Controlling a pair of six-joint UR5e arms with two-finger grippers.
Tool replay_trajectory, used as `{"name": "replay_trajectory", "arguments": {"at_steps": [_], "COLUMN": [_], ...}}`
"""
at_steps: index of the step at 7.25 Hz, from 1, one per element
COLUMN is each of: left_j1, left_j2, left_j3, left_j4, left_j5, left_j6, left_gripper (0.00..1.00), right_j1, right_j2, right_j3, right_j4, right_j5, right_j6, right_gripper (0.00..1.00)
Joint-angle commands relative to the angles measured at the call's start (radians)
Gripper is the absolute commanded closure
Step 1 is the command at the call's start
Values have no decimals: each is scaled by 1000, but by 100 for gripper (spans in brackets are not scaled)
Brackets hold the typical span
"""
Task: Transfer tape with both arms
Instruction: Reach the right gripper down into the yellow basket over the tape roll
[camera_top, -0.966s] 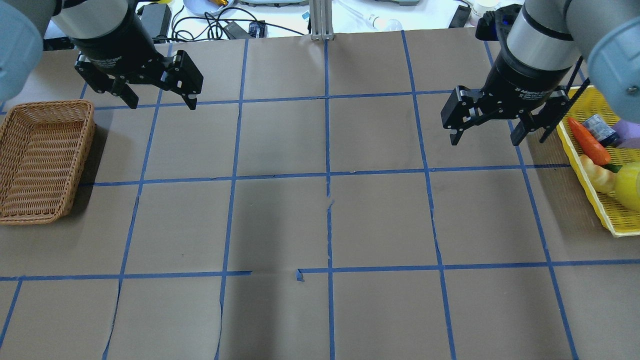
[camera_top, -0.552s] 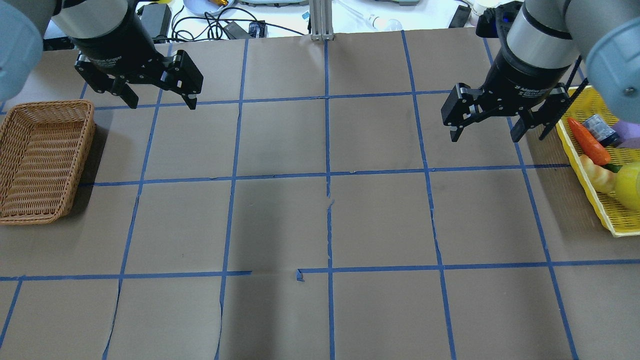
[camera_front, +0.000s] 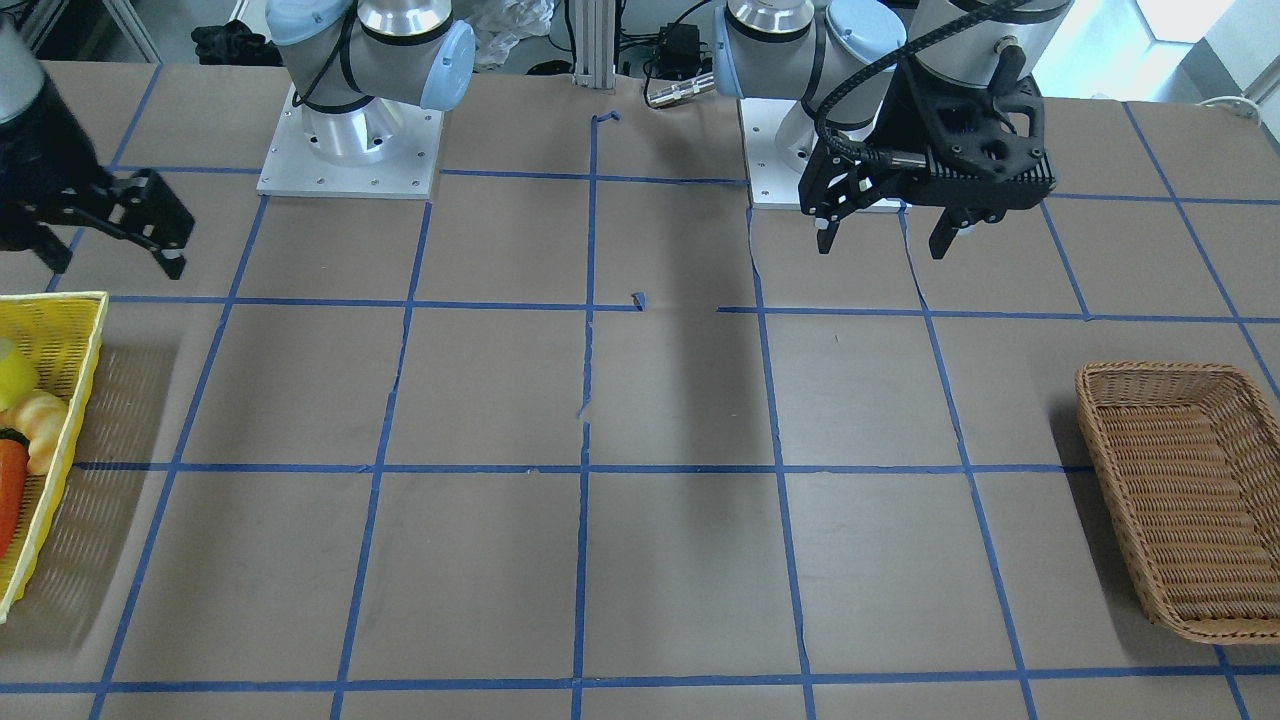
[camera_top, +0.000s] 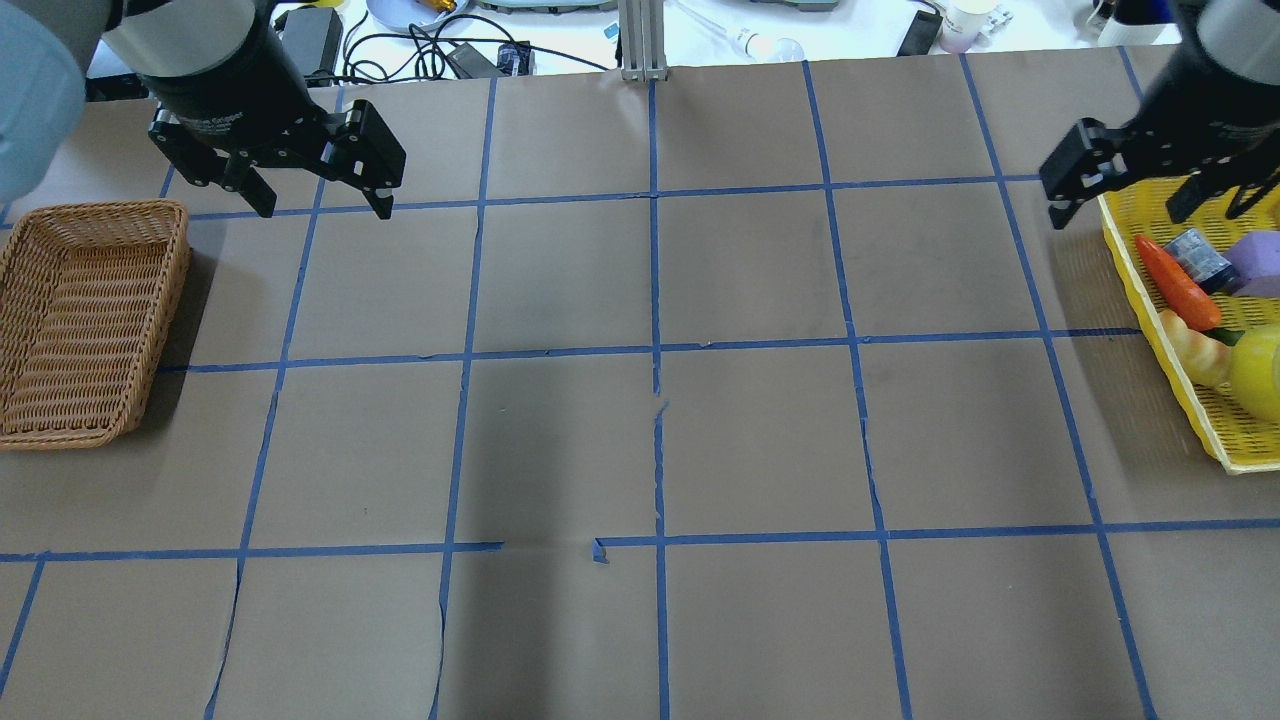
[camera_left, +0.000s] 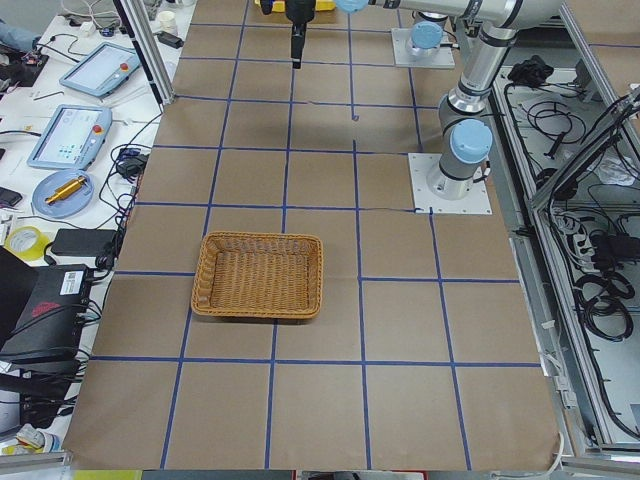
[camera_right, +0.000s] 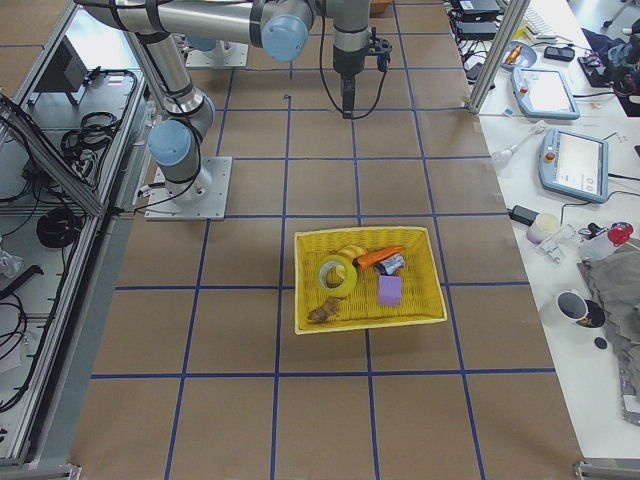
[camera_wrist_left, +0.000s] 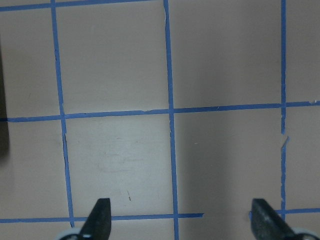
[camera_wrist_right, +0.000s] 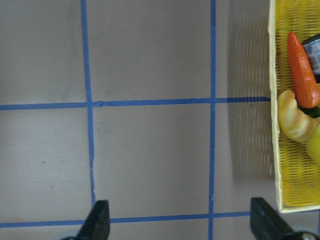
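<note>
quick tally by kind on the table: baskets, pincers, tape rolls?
baskets: 2 (wicker basket, yellow basket)
pincers: 2 (left pincer, right pincer, both open)
tape rolls: 1 (yellow tape, lying in the yellow basket)
total: 5

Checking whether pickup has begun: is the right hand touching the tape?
Apart. The overhead view shows the open right hand at the yellow basket's corner, the tape lying well away inside.
</note>
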Motion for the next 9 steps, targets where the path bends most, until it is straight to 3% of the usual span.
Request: {"name": "replay_trajectory", "arguments": {"at_steps": [1, 4, 8, 9], "left_j1": [0, 0, 2, 2], "left_j2": [2, 2, 0, 0], "left_j3": [0, 0, 0, 0], "left_j4": [0, 0, 0, 0], "left_j5": [0, 0, 0, 0], "left_j6": [0, 0, 0, 0], "left_gripper": [0, 0, 0, 0], "right_j1": [-272, -449, -462, -462], "right_j2": [109, 297, 335, 336], "right_j3": [1, 33, 273, 281], "right_j4": [-30, -238, -586, -614], "right_j5": [8, 0, 4, 8], "right_j6": [-262, -359, -297, -297], "right_gripper": [0, 0, 0, 10]}}
